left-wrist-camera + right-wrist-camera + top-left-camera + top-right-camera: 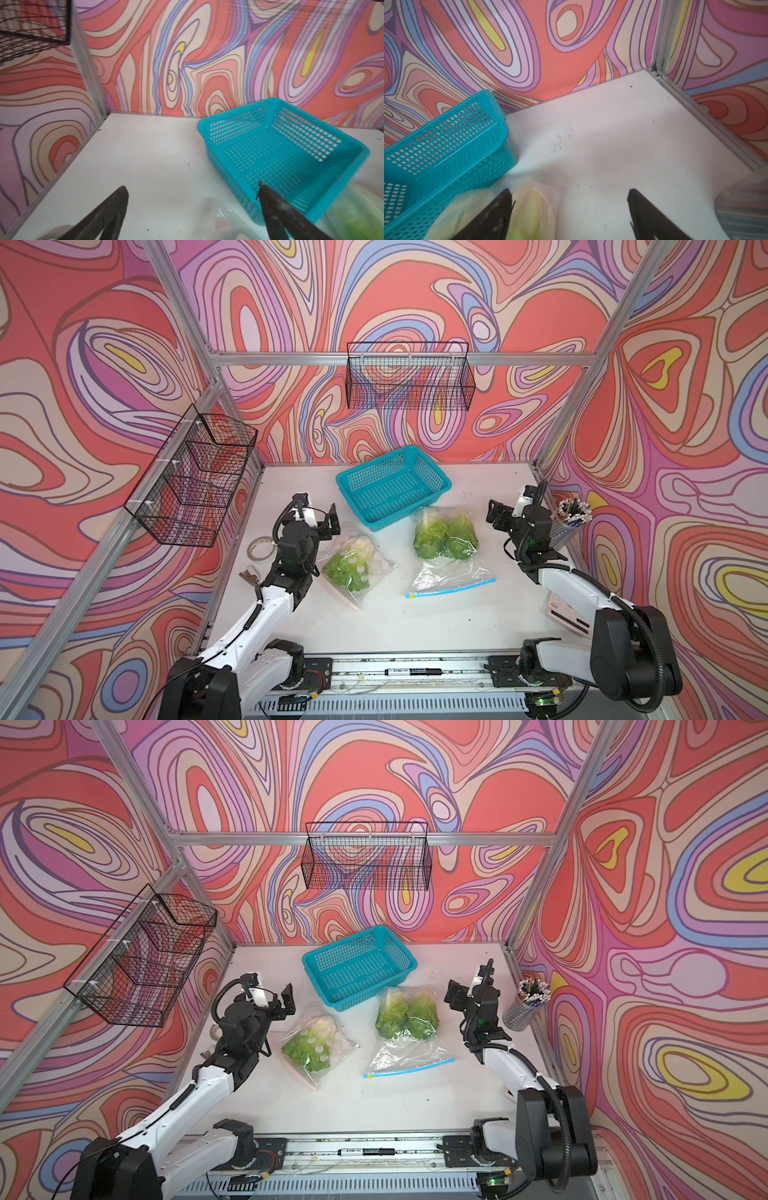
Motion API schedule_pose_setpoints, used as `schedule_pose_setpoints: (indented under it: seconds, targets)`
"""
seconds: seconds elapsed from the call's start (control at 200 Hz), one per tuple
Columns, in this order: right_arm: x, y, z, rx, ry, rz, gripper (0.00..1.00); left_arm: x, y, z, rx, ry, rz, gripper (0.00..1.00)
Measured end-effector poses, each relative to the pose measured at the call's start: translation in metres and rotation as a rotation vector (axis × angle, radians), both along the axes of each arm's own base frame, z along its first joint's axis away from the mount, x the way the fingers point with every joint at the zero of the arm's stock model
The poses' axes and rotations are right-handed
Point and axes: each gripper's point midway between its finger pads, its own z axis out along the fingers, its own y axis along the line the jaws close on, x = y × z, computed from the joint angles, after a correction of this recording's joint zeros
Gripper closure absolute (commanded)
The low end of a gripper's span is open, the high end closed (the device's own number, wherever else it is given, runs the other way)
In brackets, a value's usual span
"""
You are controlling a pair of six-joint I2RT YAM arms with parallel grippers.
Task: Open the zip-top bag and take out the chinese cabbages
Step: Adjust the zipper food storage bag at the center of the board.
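My left hand (328,522) hangs well above the surface (395,626), released, its two fingers spread wide with nothing between them. In the left wrist view white board and the edge of a clear bag show in the gap. It sits at the far end of a clear zip-top bag printed with white dots (370,572), which lies flat and slanted. One chinese cabbage (349,568) is inside, with its white base toward my hand and its green leaves toward the near edge.

My right hand (496,512) is released too. The right wrist view shows its fingers (641,207) standing well apart and holding nothing. It is in the air beside the far right corner of the second zip-top bag (449,572). No fingertip brushes the plastic.

That bag holds the other two chinese cabbages (430,531), side by side in its far half. Their pale bases point at the teal basket (374,464) and the leaves point back at me. The near half of the bag is flat, crinkled and clear, and ends in a blue zip strip (451,588) that lies in a straight line. I cannot tell whether the strip is pressed shut.

The basket's near corner sits between the two bags and just touches the far end of the second one. A cup of pencils (571,518) stands at the right edge beyond my right arm. A tape roll (261,549) lies by my left arm.
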Motion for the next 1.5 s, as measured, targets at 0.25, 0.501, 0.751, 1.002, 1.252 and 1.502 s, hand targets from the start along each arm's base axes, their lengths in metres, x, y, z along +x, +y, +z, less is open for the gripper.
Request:
schedule_pose_setpoints:
  seconds: [0.25,0.501,0.751,1.002,1.252,1.502]
  targets:
    - [-0.043,0.009,-0.035,0.137,0.128,0.004,0.04,-0.031,-0.094,-0.020,0.118,0.058,-0.236,0.00]
    - [-0.072,0.018,-0.057,0.226,0.217,0.021,0.02,-0.039,-0.152,-0.055,0.219,0.145,-0.350,0.00]
    - [-0.100,0.036,-0.084,0.332,0.301,0.081,0.02,-0.041,-0.173,-0.079,0.204,0.207,-0.384,0.00]
    - [-0.117,0.047,-0.089,0.407,0.341,0.116,0.02,-0.040,-0.182,-0.080,0.166,0.236,-0.390,0.00]
    - [-0.137,0.056,-0.101,0.459,0.405,0.142,0.02,-0.037,-0.184,-0.072,0.144,0.235,-0.382,0.00]
    - [-0.151,0.066,-0.096,0.511,0.409,0.184,0.02,-0.040,-0.183,-0.078,0.121,0.265,-0.377,0.00]
